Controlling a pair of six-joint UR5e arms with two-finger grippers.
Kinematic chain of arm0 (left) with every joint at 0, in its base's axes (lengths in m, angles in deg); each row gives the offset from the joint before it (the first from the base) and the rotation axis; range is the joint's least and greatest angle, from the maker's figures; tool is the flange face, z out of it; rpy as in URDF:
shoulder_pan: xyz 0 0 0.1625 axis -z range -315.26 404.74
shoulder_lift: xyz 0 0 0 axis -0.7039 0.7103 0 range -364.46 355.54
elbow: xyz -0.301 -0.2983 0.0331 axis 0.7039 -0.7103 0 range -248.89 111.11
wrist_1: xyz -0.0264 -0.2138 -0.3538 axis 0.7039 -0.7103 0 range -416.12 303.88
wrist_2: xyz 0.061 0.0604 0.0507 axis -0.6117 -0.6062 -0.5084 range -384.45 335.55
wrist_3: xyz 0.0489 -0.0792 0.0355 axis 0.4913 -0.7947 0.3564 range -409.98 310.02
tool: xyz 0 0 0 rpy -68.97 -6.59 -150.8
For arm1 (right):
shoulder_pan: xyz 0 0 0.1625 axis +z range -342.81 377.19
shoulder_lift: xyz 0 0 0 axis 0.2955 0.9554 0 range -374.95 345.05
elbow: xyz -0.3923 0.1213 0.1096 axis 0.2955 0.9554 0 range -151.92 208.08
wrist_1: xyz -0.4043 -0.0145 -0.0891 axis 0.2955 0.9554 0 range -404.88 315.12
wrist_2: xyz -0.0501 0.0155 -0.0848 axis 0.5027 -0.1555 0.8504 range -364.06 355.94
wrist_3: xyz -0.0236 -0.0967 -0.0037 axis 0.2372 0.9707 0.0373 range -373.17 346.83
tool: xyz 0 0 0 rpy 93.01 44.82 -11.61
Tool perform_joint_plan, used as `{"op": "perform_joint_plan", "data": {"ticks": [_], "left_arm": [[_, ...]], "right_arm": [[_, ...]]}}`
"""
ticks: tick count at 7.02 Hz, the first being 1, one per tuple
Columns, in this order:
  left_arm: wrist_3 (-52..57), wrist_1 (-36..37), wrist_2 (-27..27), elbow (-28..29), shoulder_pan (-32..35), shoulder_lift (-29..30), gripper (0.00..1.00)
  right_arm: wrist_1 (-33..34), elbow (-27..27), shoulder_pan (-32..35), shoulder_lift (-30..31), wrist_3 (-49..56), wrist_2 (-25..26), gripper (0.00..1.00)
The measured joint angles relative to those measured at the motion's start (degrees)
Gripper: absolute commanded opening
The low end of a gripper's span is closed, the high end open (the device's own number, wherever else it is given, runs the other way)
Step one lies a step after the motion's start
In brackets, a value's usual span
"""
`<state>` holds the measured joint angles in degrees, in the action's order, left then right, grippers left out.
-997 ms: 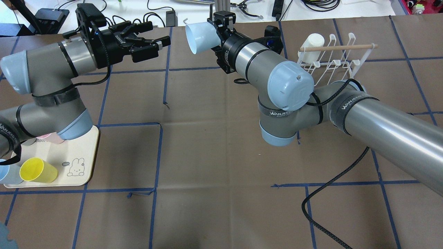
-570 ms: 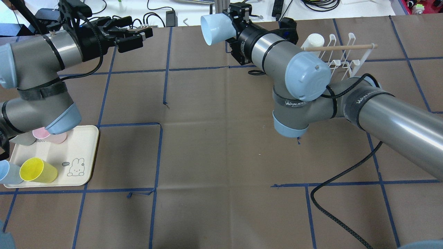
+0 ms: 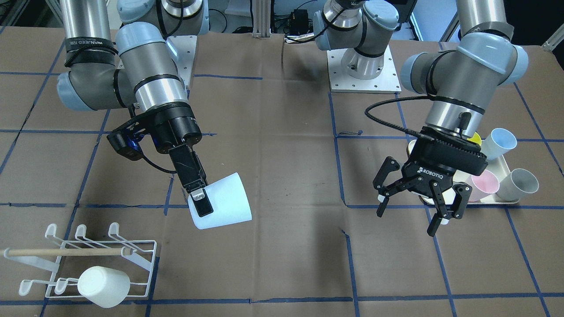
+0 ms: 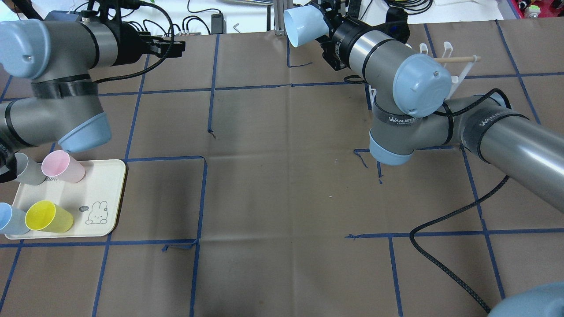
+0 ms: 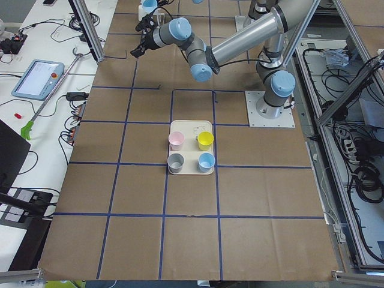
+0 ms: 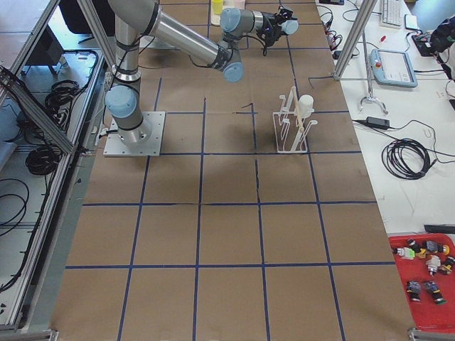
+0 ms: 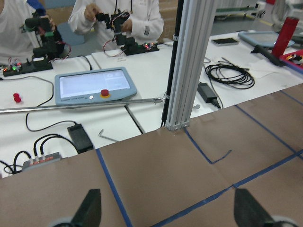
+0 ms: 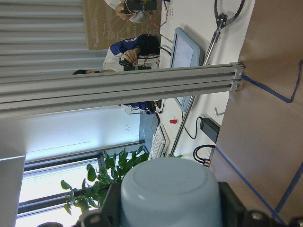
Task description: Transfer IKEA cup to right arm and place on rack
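Note:
My right gripper (image 3: 206, 206) is shut on a light-blue IKEA cup (image 3: 224, 202) and holds it on its side above the table. In the overhead view the cup (image 4: 302, 26) is at the far edge, its mouth turned left, left of the rack's dowel (image 4: 454, 58). The right wrist view shows the cup's base (image 8: 170, 194) between the fingers. The white wire rack (image 3: 132, 248) carries one white cup (image 3: 103, 286). My left gripper (image 3: 412, 209) is open and empty, up near the far edge; its fingertips (image 7: 90, 208) stand wide apart.
A cream tray (image 4: 105, 193) at the left front holds pink (image 4: 61, 166), yellow (image 4: 46, 216), grey (image 4: 26, 169) and blue (image 4: 9, 219) cups. A black cable (image 4: 440, 220) loops over the table at the right. An aluminium post (image 7: 184, 61) stands at the far edge.
My right arm has carried the blue cup to the right and farther away, closer to the rack. My left arm has drawn back to the left, its gripper still open.

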<state>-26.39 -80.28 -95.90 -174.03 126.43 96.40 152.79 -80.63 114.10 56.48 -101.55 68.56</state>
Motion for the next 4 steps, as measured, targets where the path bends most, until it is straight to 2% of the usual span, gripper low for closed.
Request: {"op": "perform_joint_plan", "data": {"ticks": [1,2,4], "left_arm": [[-0.26,-11.11,-8.35,4.23,3.2,-0.68,0.99],[-1.77,-23.33,-13.68,9.29,5.01,-1.1,0.99],[-8.57,-45.66,-17.46,19.07,6.19,-1.47,0.99]], "right_arm": [[0.0,-0.05,-0.03,0.06,0.21,0.09,0.14],[-0.04,-0.11,-0.13,0.14,0.49,0.26,0.11],[-0.23,-0.17,-0.4,0.43,4.13,0.75,0.11]]}}
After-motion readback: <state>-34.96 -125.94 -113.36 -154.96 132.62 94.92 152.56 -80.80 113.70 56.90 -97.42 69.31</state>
